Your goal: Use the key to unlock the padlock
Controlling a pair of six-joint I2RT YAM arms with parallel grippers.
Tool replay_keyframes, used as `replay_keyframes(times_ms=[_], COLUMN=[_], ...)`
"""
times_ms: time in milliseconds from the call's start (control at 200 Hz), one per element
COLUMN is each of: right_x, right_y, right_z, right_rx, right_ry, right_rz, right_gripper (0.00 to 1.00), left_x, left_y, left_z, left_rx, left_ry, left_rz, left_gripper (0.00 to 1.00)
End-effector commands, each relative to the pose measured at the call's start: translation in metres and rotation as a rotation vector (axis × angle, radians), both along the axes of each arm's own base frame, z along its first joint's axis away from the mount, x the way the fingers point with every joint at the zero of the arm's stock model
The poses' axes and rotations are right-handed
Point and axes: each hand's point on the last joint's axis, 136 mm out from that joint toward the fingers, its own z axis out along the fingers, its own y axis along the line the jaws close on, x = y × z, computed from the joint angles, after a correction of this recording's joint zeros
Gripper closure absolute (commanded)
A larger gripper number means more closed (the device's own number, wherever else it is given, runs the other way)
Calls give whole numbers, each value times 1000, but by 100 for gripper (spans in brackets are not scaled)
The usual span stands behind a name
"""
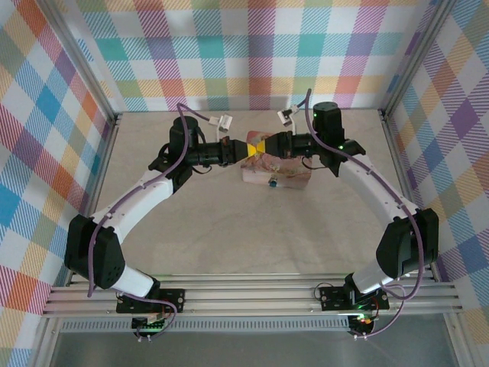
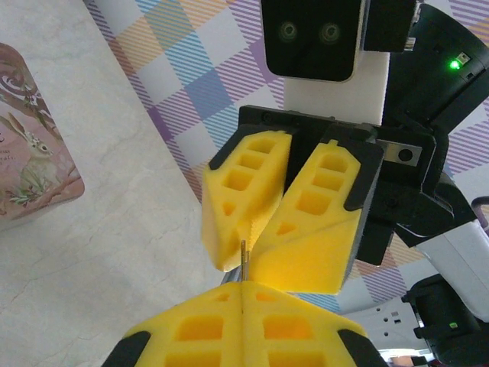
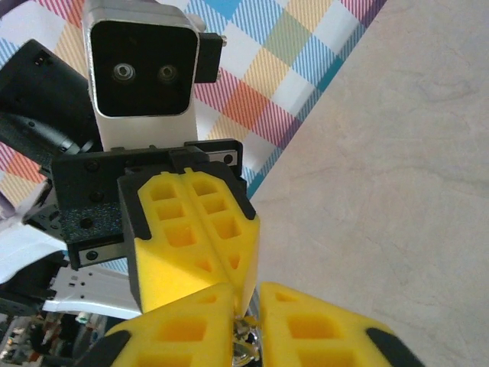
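Note:
My left gripper (image 1: pixel 247 149) and right gripper (image 1: pixel 264 144) meet tip to tip in the air above the pink box (image 1: pixel 289 174). A thin brass key (image 2: pixel 244 258) sticks out of the seam of my left gripper (image 2: pixel 243 286), which is shut on it. The key's other end runs between the yellow fingers (image 2: pixel 306 222) of the right gripper. In the right wrist view, shiny key metal (image 3: pixel 249 342) fills the narrow gap of my right gripper (image 3: pixel 247 307). The padlock (image 1: pixel 271 182), small and blue, rests against the box's near side, below both grippers.
The pink illustrated box (image 2: pixel 30 160) lies on the beige table (image 1: pixel 244 237) near the back. Plaid walls and aluminium frame posts (image 1: pixel 107 138) close in the table on three sides. A rail (image 1: pixel 252 294) runs along the near edge by the arm bases.

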Motion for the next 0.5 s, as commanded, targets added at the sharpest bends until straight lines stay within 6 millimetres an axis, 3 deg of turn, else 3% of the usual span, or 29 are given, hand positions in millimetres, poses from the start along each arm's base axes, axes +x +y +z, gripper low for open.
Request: replay_keyframes(times_ms=[0,290,495], right_x=[3,10,7], right_y=[-2,-4,-2], right_z=[6,2,5], right_rx=[13,11,40], right_ry=[-15,52,73], right_rz=[-32,-77,-59], right_gripper=[75,57,60], left_x=[1,5,4], left_y=[-3,6,9], left_z=[8,5,7], left_rx=[7,47,69], left_ry=[-35,-67,-94], left_rz=[8,69,87], left_gripper=[100,100,100])
